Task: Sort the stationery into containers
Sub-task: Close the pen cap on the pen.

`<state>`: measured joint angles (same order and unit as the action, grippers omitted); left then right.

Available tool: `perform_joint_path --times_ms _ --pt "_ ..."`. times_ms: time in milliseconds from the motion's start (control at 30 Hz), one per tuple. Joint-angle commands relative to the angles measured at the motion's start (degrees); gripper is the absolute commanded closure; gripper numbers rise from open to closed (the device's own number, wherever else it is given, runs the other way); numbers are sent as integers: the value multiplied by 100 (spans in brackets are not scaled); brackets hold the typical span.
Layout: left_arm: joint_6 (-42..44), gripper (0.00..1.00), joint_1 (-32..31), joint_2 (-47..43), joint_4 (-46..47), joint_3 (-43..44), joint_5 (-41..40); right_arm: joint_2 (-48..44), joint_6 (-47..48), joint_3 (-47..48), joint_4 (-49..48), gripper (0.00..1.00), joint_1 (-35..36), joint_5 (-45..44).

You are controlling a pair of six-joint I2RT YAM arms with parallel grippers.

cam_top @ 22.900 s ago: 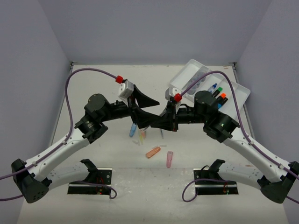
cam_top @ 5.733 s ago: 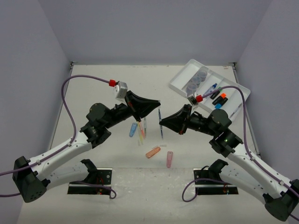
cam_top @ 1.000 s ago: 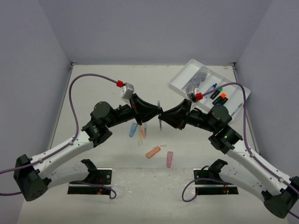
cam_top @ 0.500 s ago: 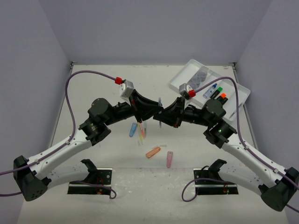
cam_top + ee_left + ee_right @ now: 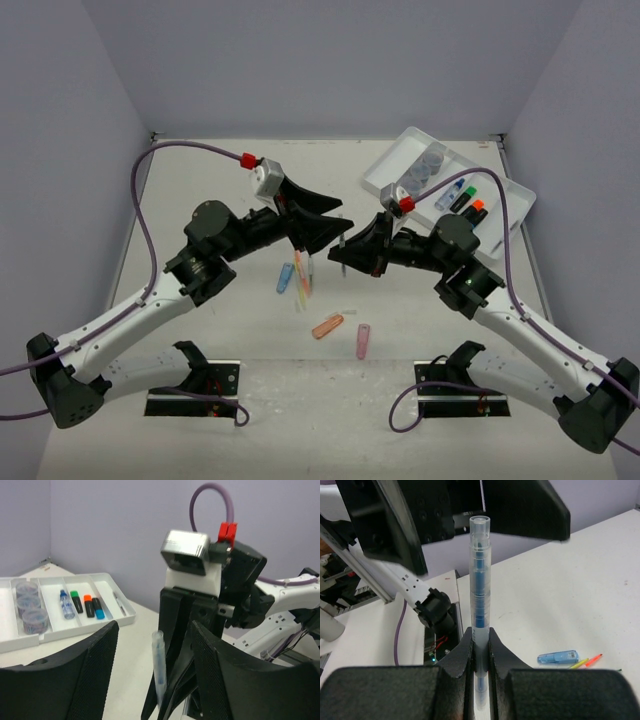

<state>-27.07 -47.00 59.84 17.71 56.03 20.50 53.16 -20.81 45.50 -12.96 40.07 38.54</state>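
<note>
A white table top (image 5: 220,180) fills the floor of a booth with plain lilac walls (image 5: 320,60) on three sides. At its far right corner lies the white tray (image 5: 392,166), set at a slant and split into long compartments. One compartment holds the three round grey-blue pots (image 5: 431,160) in a row. Another, further right, holds the black highlighters (image 5: 470,205) with green, orange and blue caps.

Loose on the middle of the table lie a blue capsule (image 5: 285,277), a few thin yellow and orange pens (image 5: 302,285) just beside it, and nearer the bases an orange capsule (image 5: 327,326) and a pink capsule (image 5: 363,341). Purple cables (image 5: 180,152) loop above both arms.

Above these loose pieces the two arms meet nose to nose, covering part of the table between them. The right gripper (image 5: 480,640) is clamped tight on the lower end of a clear pen with a blue core (image 5: 480,580), holding it upright in the air. The left gripper (image 5: 335,218) has its jaws spread wide — one finger on each side of the pen's upper part, with a gap on both sides and no contact.
</note>
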Motion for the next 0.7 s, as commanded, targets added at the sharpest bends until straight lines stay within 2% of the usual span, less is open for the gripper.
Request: perform_joint_path --times_ms 0,33,167,200,433,533,667 --pt "184 47 7 150 -48 478 -11 -25 165 82 21 100 18 74" --pt "184 48 7 151 -48 495 -11 -41 165 82 21 100 10 74" --pt "185 72 13 328 -130 590 88 -45 174 82 39 100 15 66" --pt "169 75 8 350 -135 585 93 -50 174 82 39 100 10 65" --pt "-15 90 7 397 13 409 446 -145 151 65 48 100 12 -49" --pt "-157 100 8 397 161 248 763 -178 126 85 83 100 9 -132" --pt "-256 100 7 388 243 55 868 -229 95 128 85 100 9 -254"
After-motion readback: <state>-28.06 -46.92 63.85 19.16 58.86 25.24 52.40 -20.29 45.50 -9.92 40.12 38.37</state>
